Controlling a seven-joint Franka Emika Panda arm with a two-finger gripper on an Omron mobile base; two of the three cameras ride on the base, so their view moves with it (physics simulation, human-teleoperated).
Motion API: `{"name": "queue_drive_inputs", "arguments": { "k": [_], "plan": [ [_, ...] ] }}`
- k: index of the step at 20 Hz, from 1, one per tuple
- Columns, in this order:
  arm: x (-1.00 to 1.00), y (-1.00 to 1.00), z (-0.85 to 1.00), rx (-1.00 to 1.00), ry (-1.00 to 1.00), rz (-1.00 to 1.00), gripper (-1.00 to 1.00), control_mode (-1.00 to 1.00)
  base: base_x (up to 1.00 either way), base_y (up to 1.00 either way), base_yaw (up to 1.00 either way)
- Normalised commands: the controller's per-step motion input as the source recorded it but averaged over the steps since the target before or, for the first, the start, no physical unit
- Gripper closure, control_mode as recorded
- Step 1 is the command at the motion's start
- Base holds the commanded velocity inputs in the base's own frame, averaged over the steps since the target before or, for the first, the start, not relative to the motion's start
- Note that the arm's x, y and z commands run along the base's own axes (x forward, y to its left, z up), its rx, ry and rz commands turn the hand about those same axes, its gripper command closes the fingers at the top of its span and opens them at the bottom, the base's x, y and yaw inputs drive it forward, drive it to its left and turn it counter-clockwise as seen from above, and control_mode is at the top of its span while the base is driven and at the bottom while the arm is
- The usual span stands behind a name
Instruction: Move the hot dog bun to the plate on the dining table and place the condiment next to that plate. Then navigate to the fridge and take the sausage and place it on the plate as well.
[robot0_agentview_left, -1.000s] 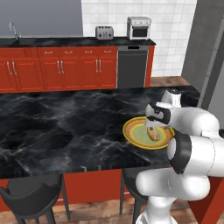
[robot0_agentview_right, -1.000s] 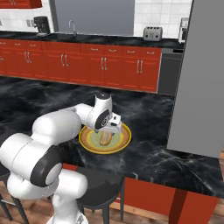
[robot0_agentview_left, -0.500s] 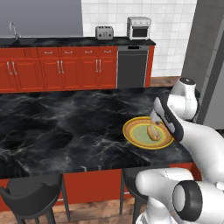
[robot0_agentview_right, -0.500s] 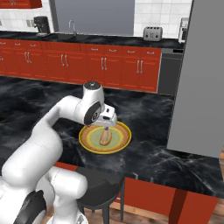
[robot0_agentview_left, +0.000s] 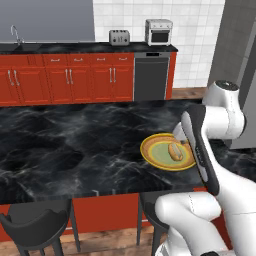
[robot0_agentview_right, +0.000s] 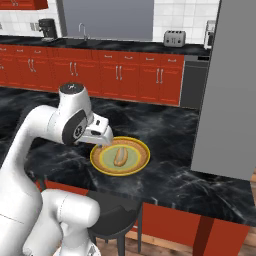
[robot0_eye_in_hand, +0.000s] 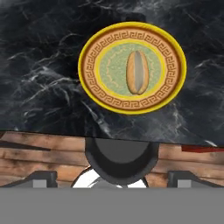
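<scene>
The hot dog bun (robot0_eye_in_hand: 137, 72) lies on the plate (robot0_eye_in_hand: 94, 94) near the right end of the dining table surface (robot0_agentview_left: 75, 140). The pincer (robot0_agentview_right: 101, 138), wide open and empty, hovers beside the plate's near rim; a careless swing could nudge the plate.

Bun: you see the small tan oblong hot dog bun (robot0_agentview_left: 175, 151) lying on the plate's green centre.
Plate: the round yellow plate (robot0_agentview_left: 150, 152) rests on the black marble dining table (robot0_agentview_left: 75, 145), near its front edge.
</scene>
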Motion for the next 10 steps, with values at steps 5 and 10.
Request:
{"name": "queue_drive_inputs", "arguments": {
  "k": [5, 10],
  "plan": [
    [-1.00, 0.28, 0.38, 0.00, -0.16, -0.01, -1.00, -1.00, 0.00, 0.00, 0.00],
    [-0.80, 0.02, 0.45, 0.00, -0.27, -0.05, -1.00, -1.00, 0.00, 0.00, 0.00]
  ]
}}
